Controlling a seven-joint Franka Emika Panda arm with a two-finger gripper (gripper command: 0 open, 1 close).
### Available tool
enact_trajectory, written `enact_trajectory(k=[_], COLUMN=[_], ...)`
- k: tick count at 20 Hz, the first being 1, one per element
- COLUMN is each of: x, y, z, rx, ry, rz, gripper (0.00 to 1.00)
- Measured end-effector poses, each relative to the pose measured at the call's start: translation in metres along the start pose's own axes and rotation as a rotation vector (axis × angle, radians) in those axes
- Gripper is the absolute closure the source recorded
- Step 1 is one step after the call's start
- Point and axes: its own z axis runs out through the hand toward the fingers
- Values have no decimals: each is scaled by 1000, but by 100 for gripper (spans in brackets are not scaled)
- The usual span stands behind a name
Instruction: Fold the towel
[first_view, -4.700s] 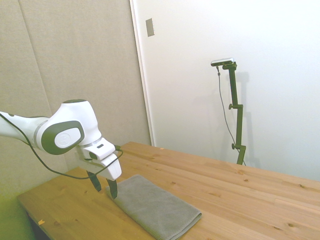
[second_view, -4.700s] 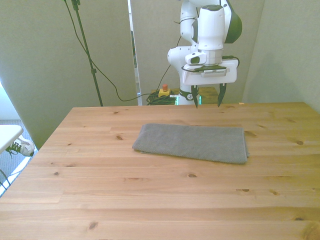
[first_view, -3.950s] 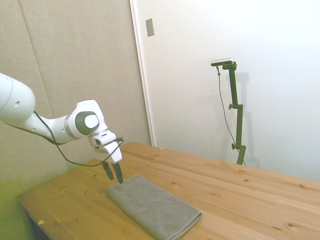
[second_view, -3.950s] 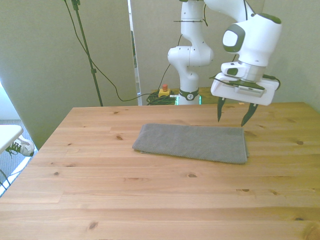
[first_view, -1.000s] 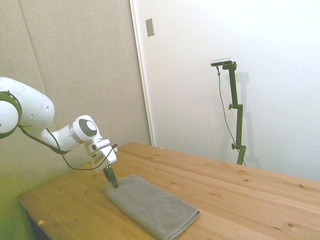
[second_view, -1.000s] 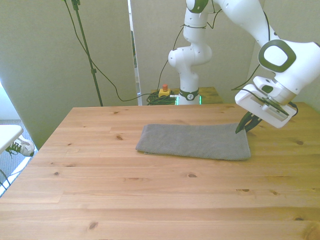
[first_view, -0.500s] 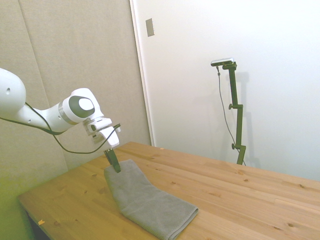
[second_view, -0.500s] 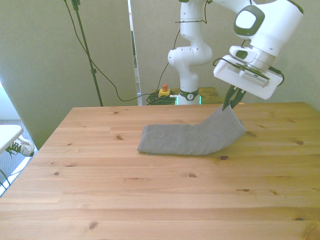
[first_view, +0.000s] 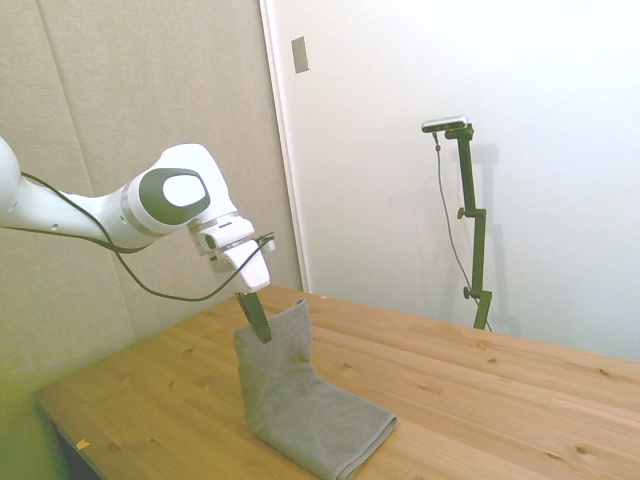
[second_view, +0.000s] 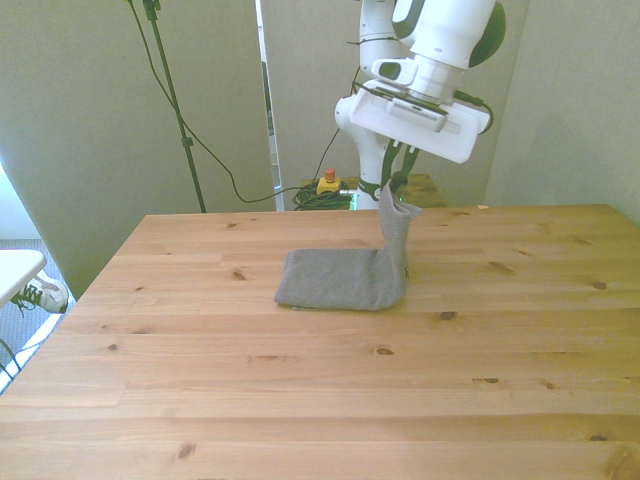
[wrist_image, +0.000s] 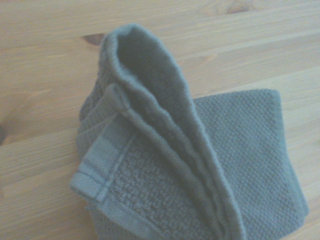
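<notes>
While one end of the towel (second_view: 345, 281) lies flat on the wooden table (second_view: 300, 400), its other end stands nearly upright, raised off the boards by the gripper (second_view: 392, 186), whose dark fingers are closed together and pinch the cloth's top edge. In the front view the lifted part rises at the towel's end toward the front view's right, bending up from the flat part in a rounded curve, and the flat part stretches away toward the front view's left. In the side view the gripper (first_view: 258, 322) hangs tilted below the white wrist and grips the towel (first_view: 300, 400) near its upper corner; the raised panel leans slightly and the rest slopes down to a thick, rounded folded end resting on the table (first_view: 480, 400). From the wrist view the towel (wrist_image: 200, 165) shows several layers bunched into a narrow ridge, with a hemmed corner hanging at one side and the flat grey terry surface spread on the table (wrist_image: 40, 65) beneath.
</notes>
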Motion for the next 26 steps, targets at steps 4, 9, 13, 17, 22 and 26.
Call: enact_trajectory(k=[4,9,13,17,22,26], x=[29,60,98,119,125,127], y=[20,39,44,31,24,25], z=[2,16,58,83,91,85], rx=[8,1,14,13,1,3], ry=[-9,-19,-56,-92,-94,-92], rz=[35,77,120,121,124,125], gripper=[100,0,0,0,0,0])
